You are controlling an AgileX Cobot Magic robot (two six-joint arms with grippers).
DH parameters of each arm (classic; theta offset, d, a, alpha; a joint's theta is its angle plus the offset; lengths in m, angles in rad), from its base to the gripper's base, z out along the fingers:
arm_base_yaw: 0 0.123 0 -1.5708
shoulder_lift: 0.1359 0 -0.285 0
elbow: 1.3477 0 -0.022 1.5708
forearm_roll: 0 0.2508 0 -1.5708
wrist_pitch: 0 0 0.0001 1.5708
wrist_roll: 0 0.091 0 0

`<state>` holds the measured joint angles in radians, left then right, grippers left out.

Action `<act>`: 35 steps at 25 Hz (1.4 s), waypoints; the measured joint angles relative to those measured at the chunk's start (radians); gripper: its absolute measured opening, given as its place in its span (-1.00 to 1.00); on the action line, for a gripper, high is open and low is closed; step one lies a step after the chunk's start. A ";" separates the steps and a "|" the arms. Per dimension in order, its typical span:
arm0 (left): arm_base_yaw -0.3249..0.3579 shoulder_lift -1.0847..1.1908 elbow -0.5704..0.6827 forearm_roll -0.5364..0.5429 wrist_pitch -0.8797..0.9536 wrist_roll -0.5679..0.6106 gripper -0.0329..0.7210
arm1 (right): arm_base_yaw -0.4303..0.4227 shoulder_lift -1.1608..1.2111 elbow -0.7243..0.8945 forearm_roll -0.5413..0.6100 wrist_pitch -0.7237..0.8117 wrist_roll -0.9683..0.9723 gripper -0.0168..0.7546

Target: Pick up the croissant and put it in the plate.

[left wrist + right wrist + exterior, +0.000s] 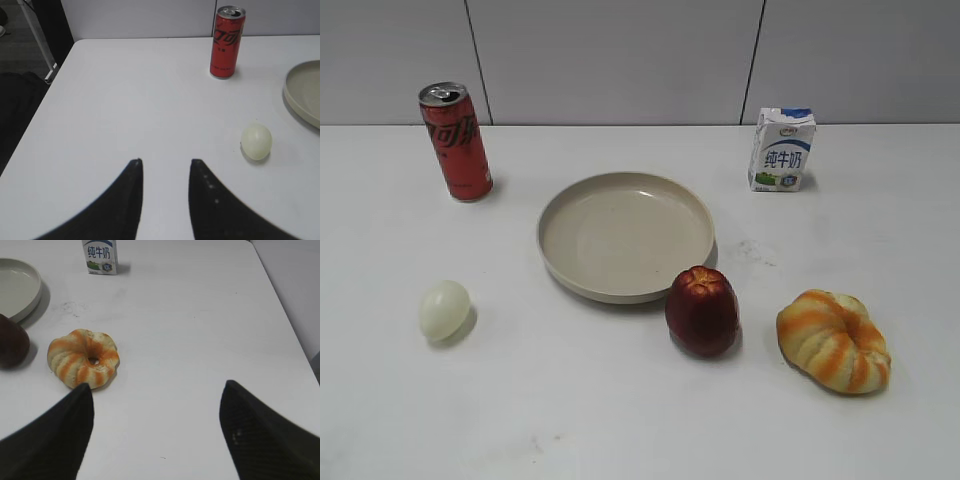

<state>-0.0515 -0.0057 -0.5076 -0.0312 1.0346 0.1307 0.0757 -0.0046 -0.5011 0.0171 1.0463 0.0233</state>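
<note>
1. Orange-striped, the croissant lay on the white table, right of the apple and outside the plate.
2. Milk carton showed "纯牛奶".
3. Left jaws stood slightly apart, right jaws wide apart, both holding nothing.
4. Behind was a grey wall.

Left hand: two black, curved, tapering fingers, matte. Right hand: same black fingers; faint textured weave, small pale specks.
</note>
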 joint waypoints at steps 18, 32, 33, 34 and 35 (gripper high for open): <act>0.000 0.000 0.000 0.000 0.000 0.000 -0.30 | 0.000 0.000 0.000 0.001 0.000 0.003 0.58; 0.000 0.000 0.000 0.000 0.000 0.000 -0.30 | 0.000 0.484 -0.036 0.138 -0.456 -0.030 0.79; 0.000 0.000 0.000 0.000 0.000 0.000 -0.30 | 0.002 0.555 -0.041 0.160 -0.462 -0.050 0.79; 0.000 0.000 0.000 0.000 0.000 0.000 -0.30 | 0.009 0.616 -0.048 0.184 -0.463 -0.076 0.79; 0.000 0.000 0.000 0.000 0.000 0.000 -0.30 | 0.020 0.689 -0.059 0.204 -0.463 -0.098 0.78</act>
<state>-0.0515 -0.0057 -0.5076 -0.0312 1.0346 0.1307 0.0955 0.6845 -0.5603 0.2207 0.5830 -0.0745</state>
